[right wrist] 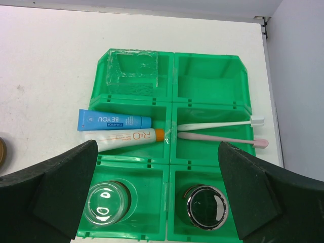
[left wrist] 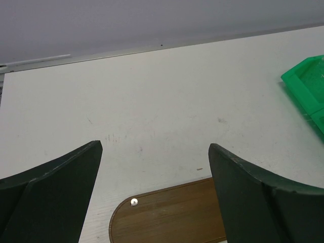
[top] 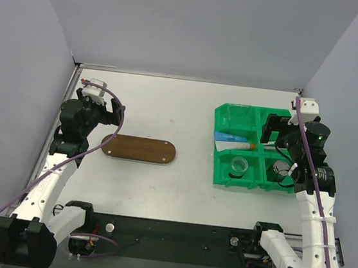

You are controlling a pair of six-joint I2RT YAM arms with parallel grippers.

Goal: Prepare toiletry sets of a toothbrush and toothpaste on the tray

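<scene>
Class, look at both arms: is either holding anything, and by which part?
Nothing is held: the left gripper and right gripper show open, empty jaws.

The overhead view looks down from the near side over the whole desk point(top: 170, 100). The left wrist view sits low, facing across the tray point(left wrist: 172, 215) toward the back wall point(left wrist: 152, 20). The right wrist view looks steeply down, close above the green bin point(right wrist: 207, 76), also seen overhead.

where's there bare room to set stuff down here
The tray is bare, as is the table between it and the bin. In the bin only the far right compartment is free; the others hold a dish, tubes, toothbrushes, cups.
</scene>
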